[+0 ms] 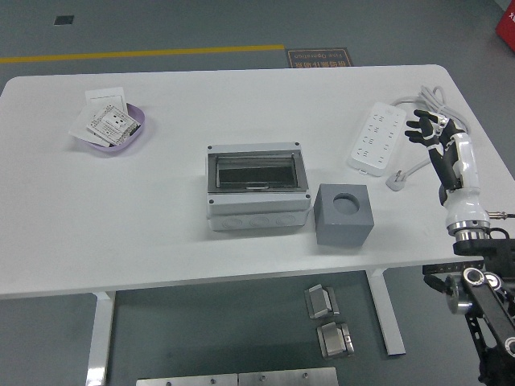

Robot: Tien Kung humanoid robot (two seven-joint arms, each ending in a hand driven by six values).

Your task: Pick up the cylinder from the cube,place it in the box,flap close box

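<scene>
One right hand (441, 141), fingers (420, 126) spread, well apart from cube (344, 213)

Box (257, 186) mid-table, cube (344, 214) just right, power strip (376, 148) behind, bowl (117, 129) far left

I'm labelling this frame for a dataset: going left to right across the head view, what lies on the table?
Purple bowl of cards → grey box with clear lid → grey cube → white power strip → right hand, fingers spread, holding nothing.

Grey cube (344, 214), purple bowl (121, 138), white table (161, 209)
</scene>
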